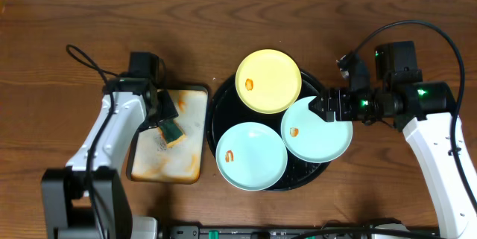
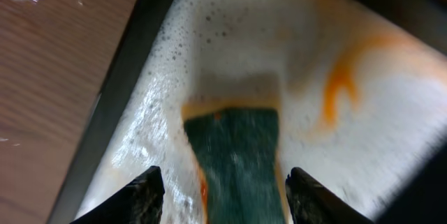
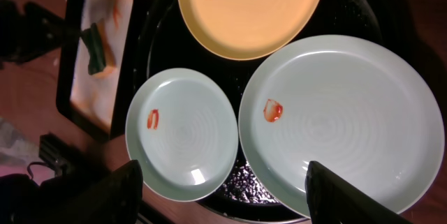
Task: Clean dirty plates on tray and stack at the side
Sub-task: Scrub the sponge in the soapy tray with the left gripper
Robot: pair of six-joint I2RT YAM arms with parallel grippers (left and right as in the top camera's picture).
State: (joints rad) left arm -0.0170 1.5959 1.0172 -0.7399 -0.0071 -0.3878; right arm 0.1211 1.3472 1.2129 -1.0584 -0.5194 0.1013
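Three plates lie on the round black tray (image 1: 219,109): a pale yellow plate (image 1: 269,80) at the back, a mint-blue plate (image 1: 251,156) at the front and a second mint-blue plate (image 1: 317,129) at the right. Each bears a small orange smear. My right gripper (image 1: 325,107) is open above the right plate's far edge; in the right wrist view (image 3: 223,196) its fingers span both blue plates (image 3: 183,133) (image 3: 342,123). My left gripper (image 1: 167,118) is open, its fingers (image 2: 223,196) on either side of a green-topped sponge (image 2: 237,158) without touching it.
The sponge (image 1: 173,130) lies in a rectangular tray (image 1: 168,164) with foam and orange stains, left of the black tray. Its dark rim (image 2: 112,105) borders the wooden table (image 1: 74,16). Cables run from both arms.
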